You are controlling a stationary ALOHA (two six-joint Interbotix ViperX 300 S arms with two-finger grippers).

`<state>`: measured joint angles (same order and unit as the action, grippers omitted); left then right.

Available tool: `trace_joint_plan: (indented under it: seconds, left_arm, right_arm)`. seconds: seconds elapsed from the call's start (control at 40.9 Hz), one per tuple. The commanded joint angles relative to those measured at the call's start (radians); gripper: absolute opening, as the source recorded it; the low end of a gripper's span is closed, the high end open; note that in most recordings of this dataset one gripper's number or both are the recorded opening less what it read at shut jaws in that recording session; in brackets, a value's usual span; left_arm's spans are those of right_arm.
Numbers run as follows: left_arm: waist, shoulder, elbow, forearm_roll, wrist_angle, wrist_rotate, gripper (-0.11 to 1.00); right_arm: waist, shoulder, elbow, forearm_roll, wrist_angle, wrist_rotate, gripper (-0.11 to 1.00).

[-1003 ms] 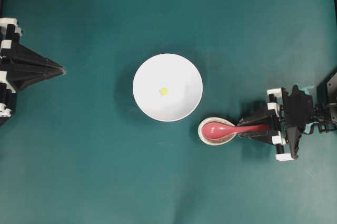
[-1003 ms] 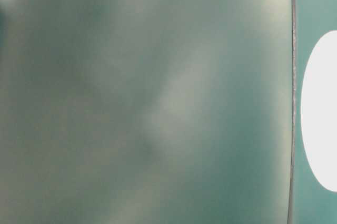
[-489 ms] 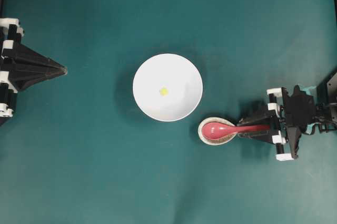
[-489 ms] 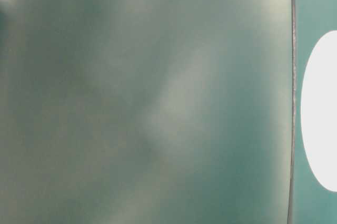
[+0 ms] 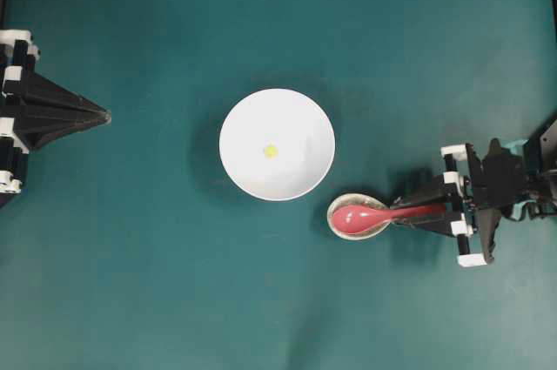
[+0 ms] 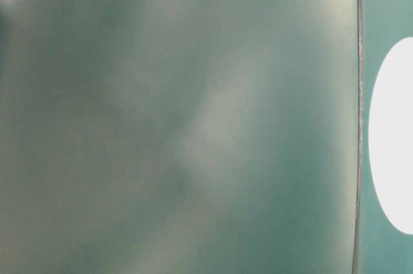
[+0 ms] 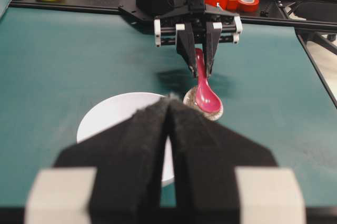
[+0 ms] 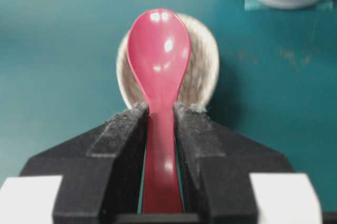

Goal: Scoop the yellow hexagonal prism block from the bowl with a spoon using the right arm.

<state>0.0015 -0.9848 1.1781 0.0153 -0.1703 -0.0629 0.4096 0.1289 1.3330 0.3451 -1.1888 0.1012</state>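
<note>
Jaws of the right gripper (image 8: 160,124) have narrowed over the last second and now sit against both sides of the pink-red spoon (image 5: 374,212) at its handle, just behind the scoop; in the right wrist view the pads look pressed to the handle, with only slivers of gap further back, so this reads as a clamp just made or nearly made. Seen from overhead, the gripper has kept its place along the handle. The scoop rests in the small speckled spoon rest (image 5: 348,223), which lies on the green surface (image 5: 157,283) at about 4 o'clock from the white bowl (image 5: 305,109), close to its rim. In the bowl, the yellow hexagonal prism block (image 5: 271,151) lies near the centre, untouched. Judging from this, the pickup is at the point of securing the spoon; lifting it clear and carrying it toward 10 o'clock into the bowl are not yet done. At the 9 o'clock edge, the left gripper (image 5: 100,115) has its jaws together, holding nothing
</note>
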Motion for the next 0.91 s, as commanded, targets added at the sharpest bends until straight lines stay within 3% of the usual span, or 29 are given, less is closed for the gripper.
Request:
trace_joint_plan:
  seconds: [0.0,0.294,0.685,0.881]
  left_arm:
    - [0.002,0.003,-0.023,0.005,-0.009,-0.002,-0.01]
    - [0.002,-0.002,-0.023,0.005,-0.009,-0.002,-0.01]
    - [0.002,-0.002,-0.025,0.005,-0.008,-0.002,-0.01]
    - [0.002,-0.003,-0.025,0.003,-0.008,-0.002,-0.01]
  right_arm:
    - [0.0,-0.066,-0.002,0.0,0.028,-0.003,0.23]
    - [-0.046,-0.249,-0.035,0.0,0.265,-0.034,0.23]
    - [-0.192,-0.46,-0.221,0.0,0.744,-0.285,0.23]
    - [-0.278,-0.488,-0.347,0.0,0.974,-0.327,0.23]
